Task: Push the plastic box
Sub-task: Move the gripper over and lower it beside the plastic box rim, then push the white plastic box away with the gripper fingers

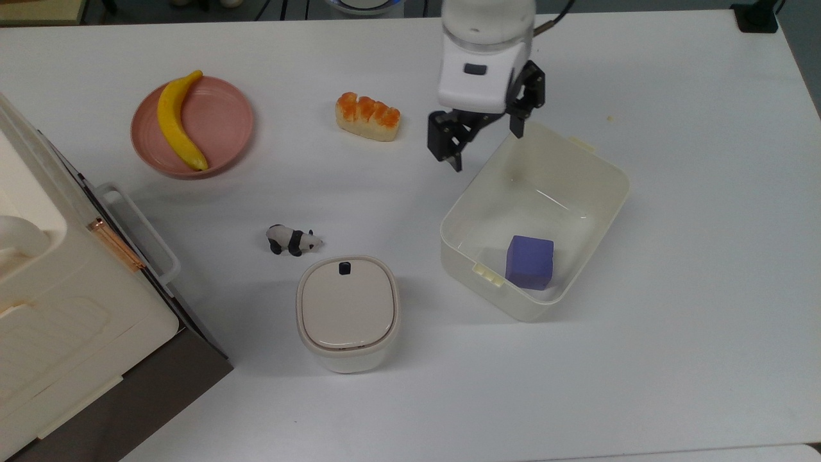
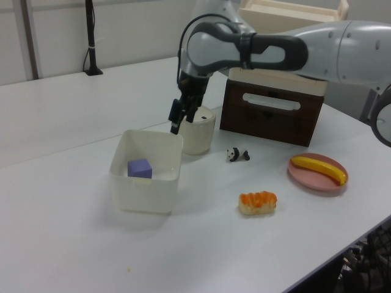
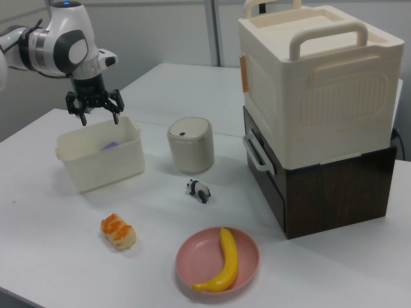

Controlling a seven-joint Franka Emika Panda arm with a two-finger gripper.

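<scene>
Now the gripper (image 1: 485, 145) hangs with its jaws open and empty over the corner of the plastic box (image 1: 580, 176) at the top view's upper left, 1 finger seen outside the rim and 1 seen over it. Whether it touches the rim I cannot tell. The plastic box stands on the white worktop (image 1: 673, 321), at the top view's right, with a purple cube (image 1: 530, 262) inside. A lidded canister (image 1: 348, 313) stands near, at the top view's left of the box.
</scene>
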